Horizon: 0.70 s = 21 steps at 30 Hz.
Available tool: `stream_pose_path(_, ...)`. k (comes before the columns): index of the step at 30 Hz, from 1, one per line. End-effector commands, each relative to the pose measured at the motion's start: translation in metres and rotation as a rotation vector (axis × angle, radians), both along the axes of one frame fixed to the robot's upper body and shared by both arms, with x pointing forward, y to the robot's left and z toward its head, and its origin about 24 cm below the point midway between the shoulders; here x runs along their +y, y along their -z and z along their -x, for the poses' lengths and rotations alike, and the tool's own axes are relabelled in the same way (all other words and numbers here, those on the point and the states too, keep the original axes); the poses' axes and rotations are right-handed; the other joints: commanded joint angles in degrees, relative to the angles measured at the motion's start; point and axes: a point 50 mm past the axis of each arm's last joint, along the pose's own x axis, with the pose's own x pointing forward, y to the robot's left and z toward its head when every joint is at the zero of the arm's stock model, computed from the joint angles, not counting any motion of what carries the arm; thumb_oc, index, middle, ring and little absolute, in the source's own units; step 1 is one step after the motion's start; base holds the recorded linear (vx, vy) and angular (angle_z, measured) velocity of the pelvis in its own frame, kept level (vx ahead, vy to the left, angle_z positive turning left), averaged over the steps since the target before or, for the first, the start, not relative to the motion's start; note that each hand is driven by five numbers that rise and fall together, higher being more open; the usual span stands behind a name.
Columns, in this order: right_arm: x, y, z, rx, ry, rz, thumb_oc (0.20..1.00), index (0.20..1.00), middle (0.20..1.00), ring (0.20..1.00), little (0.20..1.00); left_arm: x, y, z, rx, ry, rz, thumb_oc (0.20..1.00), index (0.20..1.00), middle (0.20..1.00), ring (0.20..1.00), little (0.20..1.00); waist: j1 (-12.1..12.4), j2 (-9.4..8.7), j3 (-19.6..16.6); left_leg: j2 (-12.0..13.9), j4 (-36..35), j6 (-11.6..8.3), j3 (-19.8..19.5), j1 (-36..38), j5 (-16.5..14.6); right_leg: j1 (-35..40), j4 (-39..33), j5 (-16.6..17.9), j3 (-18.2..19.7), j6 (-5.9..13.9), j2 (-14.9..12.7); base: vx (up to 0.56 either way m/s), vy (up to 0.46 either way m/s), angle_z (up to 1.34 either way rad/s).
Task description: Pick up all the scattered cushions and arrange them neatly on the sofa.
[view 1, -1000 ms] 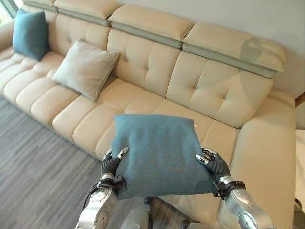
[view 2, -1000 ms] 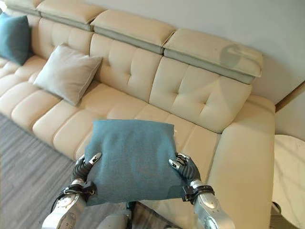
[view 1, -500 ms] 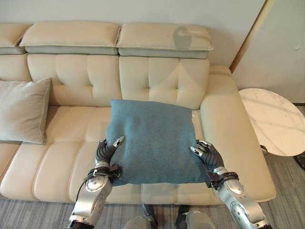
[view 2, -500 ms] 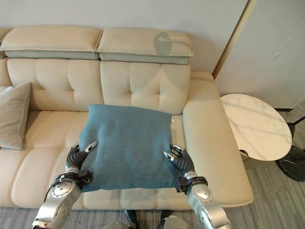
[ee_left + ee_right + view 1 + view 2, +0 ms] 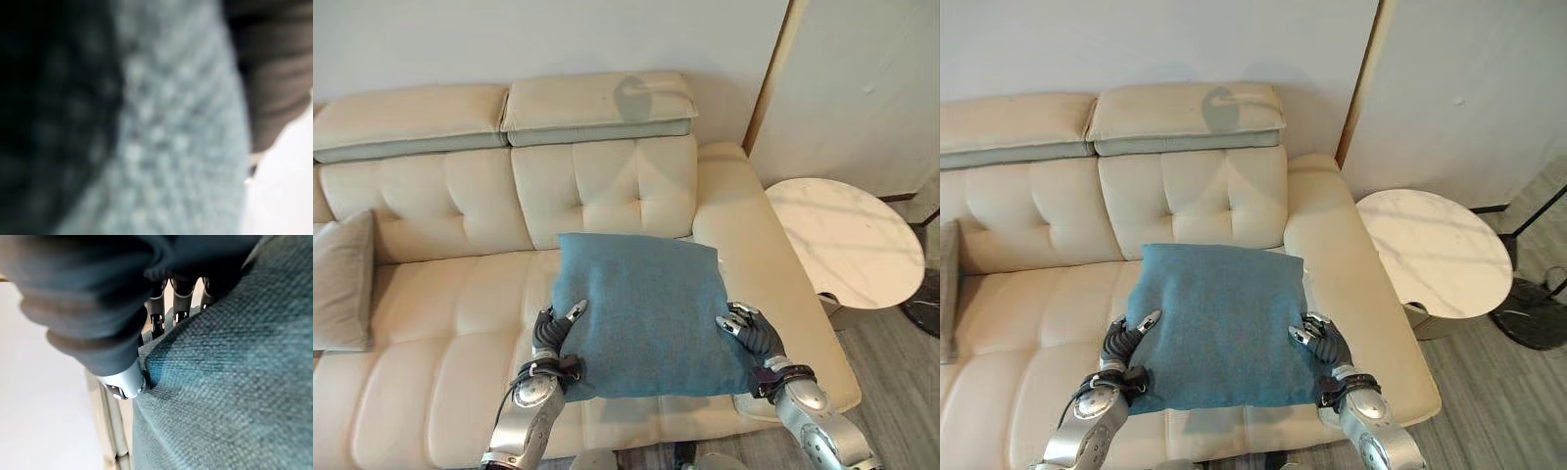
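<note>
A teal cushion (image 5: 646,313) hangs flat over the right end of the cream sofa (image 5: 607,186), held between both hands. My left hand (image 5: 551,343) grips its left edge, thumb on top and fingers curled under. On the opposite edge my right hand (image 5: 751,335) pinches the cloth the same way. The teal weave (image 5: 234,382) shows close past the right hand (image 5: 122,382), and the teal cushion (image 5: 171,137) presses against the left wrist camera. A grey cushion (image 5: 340,284) leans against the sofa's backrest at the far left.
A round white marble side table (image 5: 842,240) stands just right of the sofa's armrest (image 5: 773,294). A white wall panel (image 5: 871,88) with a wooden edge rises behind it. Grey wood floor (image 5: 1489,392) lies at the lower right.
The camera has swung right: the sofa and grey cushion slid left and more of the side table came into view. The teal cushion stays gripped between both hands.
</note>
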Motion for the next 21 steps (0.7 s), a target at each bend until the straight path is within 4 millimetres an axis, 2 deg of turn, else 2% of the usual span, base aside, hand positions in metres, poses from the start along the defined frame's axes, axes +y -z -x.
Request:
stream_pose_path(1, 0.049, -0.053, -0.021, -0.284, -0.149, -0.154, 0.200, 0.200, 0.200, 0.200, 0.200, -0.023, -0.044, -0.027, -0.253, 0.115, -0.002, 0.200, 0.200, 0.200, 0.200, 0.200, 0.1, 0.35, -1.0, -1.8, -0.4, -0.85, -0.1, 2.4, -5.9, 0.4, -0.3, -5.2, -0.2, 2.28, -1.5, 0.11, 0.171, 0.03)
stream_pose_path(3, 0.055, -0.058, -0.029, -0.311, -0.140, -0.146, 0.200, 0.200, 0.200, 0.200, 0.200, -0.027, -0.046, -0.032, -0.263, 0.125, -0.019, 0.200, 0.200, 0.200, 0.200, 0.200, 0.2, 0.59, -0.8, -2.1, -0.4, -0.38, 0.4, 2.9, -6.7, 0.4, -0.3, -5.2, 0.3, 2.51, -1.6, 0.10, 0.142, 0.02)
stream_pose_path(6, 0.073, -0.090, -0.057, -0.448, -0.135, -0.104, 0.200, 0.200, 0.200, 0.200, 0.200, -0.044, -0.069, -0.056, -0.360, 0.135, -0.031, 0.200, 0.200, 0.200, 0.200, 0.200, 0.6, 0.64, 1.3, -2.4, -0.4, 0.11, 0.9, 2.0, -6.9, -1.1, -0.3, -4.6, 0.6, 2.78, -2.0, -0.05, 0.119, -0.09)
stream_pose_path(8, 0.087, -0.133, -0.086, -0.601, -0.121, -0.057, 0.200, 0.200, 0.200, 0.200, 0.200, -0.057, -0.113, -0.089, -0.518, 0.133, -0.077, 0.200, 0.200, 0.200, 0.200, 0.200, 0.9, 0.72, 4.4, -2.6, -0.4, 0.22, 0.5, -1.5, -6.1, -5.0, -0.3, -3.3, 0.9, 2.88, -2.4, -0.28, 0.086, -0.01)
stream_pose_path(10, 0.097, -0.197, -0.111, -0.806, -0.083, -0.020, 0.200, 0.200, 0.200, 0.200, 0.200, -0.066, -0.184, -0.125, -0.739, 0.098, -0.151, 0.200, 0.200, 0.200, 0.200, 0.200, 1.0, 0.94, 7.8, -2.7, 0.8, 0.08, 0.1, -8.1, -4.5, -12.7, 2.9, -2.2, 1.4, 2.99, -3.1, -0.40, 0.066, 0.08)
stream_pose_path(11, 0.100, -0.228, -0.118, -0.898, -0.062, -0.002, 0.200, 0.200, 0.200, 0.200, 0.200, -0.074, -0.218, -0.134, -0.839, 0.096, -0.183, 0.200, 0.200, 0.200, 0.200, 0.200, 0.9, 0.76, 8.7, -2.8, 3.2, -0.08, 0.0, -12.3, -4.3, -16.9, 5.1, -1.7, 1.4, 2.96, -3.5, -0.35, 0.054, 0.08)
stream_pose_path(13, 0.101, -0.282, -0.127, -1.042, 0.015, -0.001, 0.200, 0.200, 0.200, 0.200, 0.200, -0.080, -0.278, -0.146, -1.004, 0.065, -0.324, 0.200, 0.200, 0.200, 0.200, 0.200, 0.7, 0.56, 9.4, -2.9, 8.1, -0.24, 0.2, -20.3, -4.3, -24.7, 9.2, -1.6, 1.3, 2.96, -4.5, -0.21, 0.048, -0.03)
stream_pose_path(16, 0.099, -0.343, -0.130, -1.209, 0.117, 0.059, 0.200, 0.200, 0.200, 0.200, 0.200, -0.084, -0.344, -0.150, -1.162, -0.018, -0.485, 0.200, 0.200, 0.200, 0.200, 0.200, 0.2, 0.54, 9.7, -3.3, 13.3, -0.43, -0.6, -30.0, -4.5, -33.4, 13.2, -1.9, 1.4, 3.27, -5.7, -0.07, 0.060, 0.04)
stream_pose_path(19, 0.094, -0.385, -0.134, -1.294, 0.202, 0.184, 0.200, 0.200, 0.200, 0.200, 0.200, -0.077, -0.395, -0.151, -1.223, -0.124, -0.657, 0.200, 0.200, 0.200, 0.200, 0.200, 0.1, 0.48, 10.1, -3.3, 17.0, -0.20, -1.1, -38.3, -4.8, -41.3, 16.5, -1.9, 2.0, 3.44, -6.5, -0.01, 0.063, 0.10)
stream_pose_path(21, 0.090, -0.410, -0.134, -1.342, 0.250, 0.294, 0.200, 0.200, 0.200, 0.200, 0.200, -0.065, -0.425, -0.149, -1.230, -0.203, -0.807, 0.200, 0.200, 0.200, 0.200, 0.200, 0.2, 0.28, 11.0, -3.3, 19.2, 0.24, -1.2, -43.1, -5.2, -45.9, 18.1, -1.4, 2.4, 3.74, -6.9, 0.00, 0.060, 0.08)
